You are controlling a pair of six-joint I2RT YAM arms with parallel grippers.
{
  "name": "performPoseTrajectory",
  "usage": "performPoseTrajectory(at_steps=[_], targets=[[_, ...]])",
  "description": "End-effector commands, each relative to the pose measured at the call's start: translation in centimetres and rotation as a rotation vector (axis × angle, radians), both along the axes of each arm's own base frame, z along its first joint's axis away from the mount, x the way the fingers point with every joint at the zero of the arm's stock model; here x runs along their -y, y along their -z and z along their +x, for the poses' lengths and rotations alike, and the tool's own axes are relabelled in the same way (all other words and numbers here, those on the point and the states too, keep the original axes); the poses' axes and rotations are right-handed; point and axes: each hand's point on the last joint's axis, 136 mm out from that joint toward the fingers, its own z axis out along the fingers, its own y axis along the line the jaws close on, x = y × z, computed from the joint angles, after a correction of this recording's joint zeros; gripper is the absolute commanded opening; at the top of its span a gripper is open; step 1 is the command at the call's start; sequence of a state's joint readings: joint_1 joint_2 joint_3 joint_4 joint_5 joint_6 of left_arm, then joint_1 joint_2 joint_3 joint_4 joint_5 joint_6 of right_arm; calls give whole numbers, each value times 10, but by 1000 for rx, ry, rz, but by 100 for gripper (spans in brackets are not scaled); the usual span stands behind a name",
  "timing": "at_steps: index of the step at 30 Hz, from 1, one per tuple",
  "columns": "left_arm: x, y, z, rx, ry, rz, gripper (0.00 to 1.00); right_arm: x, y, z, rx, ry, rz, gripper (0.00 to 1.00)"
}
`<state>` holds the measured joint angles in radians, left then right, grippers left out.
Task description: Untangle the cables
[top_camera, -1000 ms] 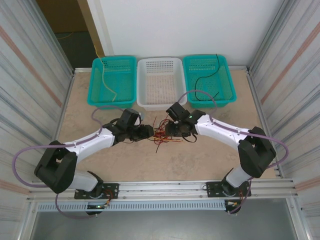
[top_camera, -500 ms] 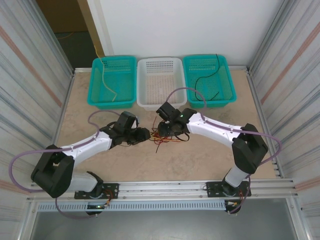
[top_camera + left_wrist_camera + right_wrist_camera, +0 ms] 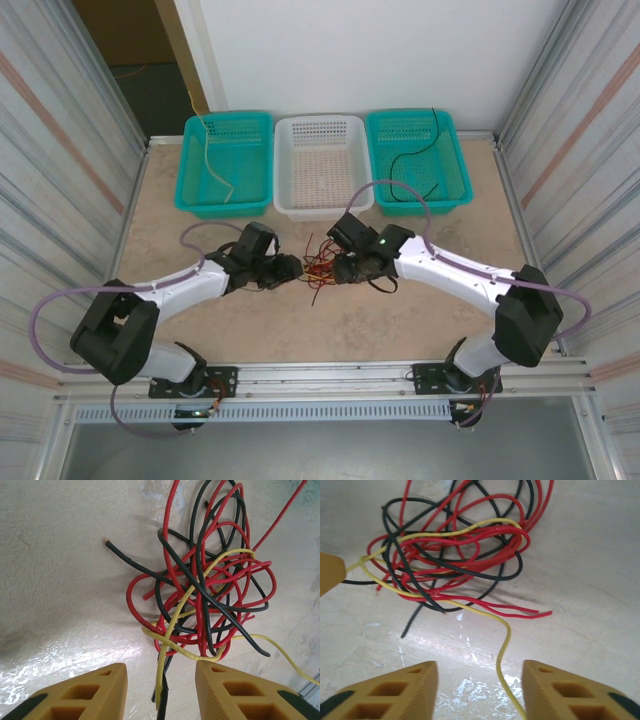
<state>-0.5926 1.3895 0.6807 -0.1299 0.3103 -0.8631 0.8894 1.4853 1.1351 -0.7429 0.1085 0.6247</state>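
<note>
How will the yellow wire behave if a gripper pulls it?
Probably floppy: the yellow wire lies in loose curves, so it would likely sag. It looks thin, presumably light. It weaves through the red and black loops, so pulling may drag the whole tangle.

Both arms stretch low and inward from their bases, elbows bowed outward, wrists facing each other across the cables (image 3: 318, 268). The left pincer (image 3: 291, 270) sits just left of the cables, the right pincer (image 3: 340, 268) just right. Each pincer's fingers stand parted.
</note>
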Motion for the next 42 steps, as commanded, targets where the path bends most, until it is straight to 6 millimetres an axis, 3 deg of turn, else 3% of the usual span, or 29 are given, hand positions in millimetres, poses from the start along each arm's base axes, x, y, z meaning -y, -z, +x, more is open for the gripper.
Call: performPoseTrajectory(at_steps=[1,3,6,11,13,14,17,20,24,31,34,38,42], targets=[[-10,-13,7,13,-60,3,39,-31,-13,5,32,-100,48,37],[-22,-11,7,-12,-123,-31,36,-51,-7,6,28,-156,56,31],[-35,-7,8,-47,-200,-113,35,-75,12,8,4,-214,60,30],[-39,-13,9,-44,-216,-180,34,-87,46,20,2,-228,-28,46],[-38,-17,10,-31,-210,-187,34,-88,57,24,-5,-231,-64,47],[-37,-18,11,-26,-210,-190,34,-87,63,26,-9,-229,-83,46],[-34,-22,14,-15,-197,-206,34,-84,68,30,-5,-217,-113,26],[-29,-25,16,-5,-180,-232,34,-83,56,31,24,-205,-92,11],[-20,-28,19,1,-163,-268,32,-80,34,30,77,-201,-23,0],[-1,-60,31,96,-104,-382,32,-68,-14,32,135,-186,212,0],[8,-80,34,164,-56,-435,28,-62,-29,34,111,-172,331,0],[30,-103,29,251,51,-463,28,-62,-45,33,90,-183,442,0],[45,-123,27,339,123,-467,35,-64,-53,32,80,-197,498,0]])
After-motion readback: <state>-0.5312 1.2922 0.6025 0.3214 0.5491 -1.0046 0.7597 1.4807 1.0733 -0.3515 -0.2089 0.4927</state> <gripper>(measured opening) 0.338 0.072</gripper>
